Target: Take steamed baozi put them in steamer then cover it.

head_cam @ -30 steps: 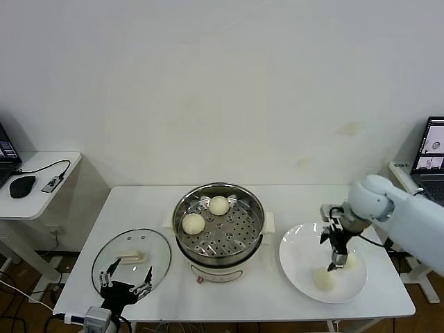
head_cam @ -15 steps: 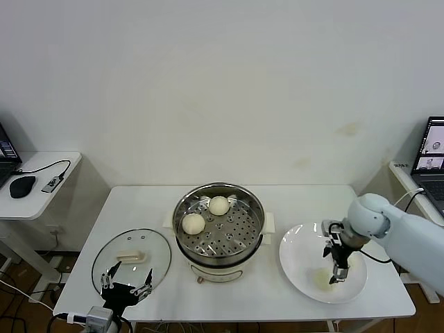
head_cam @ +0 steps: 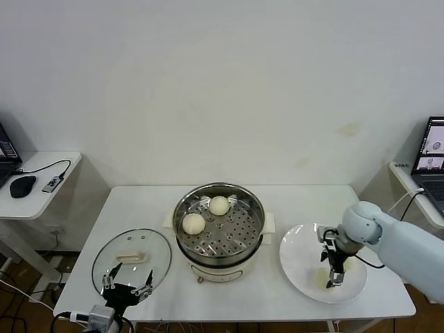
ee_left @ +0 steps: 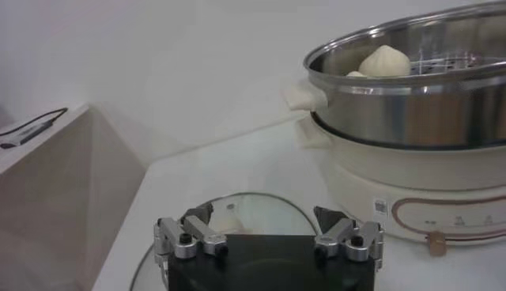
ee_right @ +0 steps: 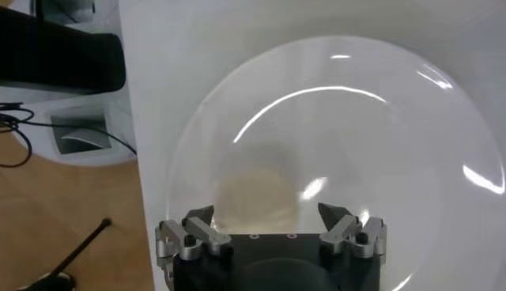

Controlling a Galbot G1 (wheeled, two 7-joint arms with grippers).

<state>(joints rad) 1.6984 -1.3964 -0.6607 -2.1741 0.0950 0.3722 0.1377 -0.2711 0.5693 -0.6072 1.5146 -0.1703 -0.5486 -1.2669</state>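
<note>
Both jaws wide — right pincer (ee_right: 272,231) over baozi (ee_right: 257,194), plate (ee_right: 411,142).

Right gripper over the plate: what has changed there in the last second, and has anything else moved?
The right gripper has come down toward the white plate, jaws open, and now straddles a baozi on the plate, not yet gripped. The other plate bun seen earlier is hidden by the arm. Unchanged: two baozi in the steamer, the steamer, the glass lid, and the left gripper parked open by the lid.

lab: side desks (head_cam: 38,182), laptops (head_cam: 431,149)
</note>
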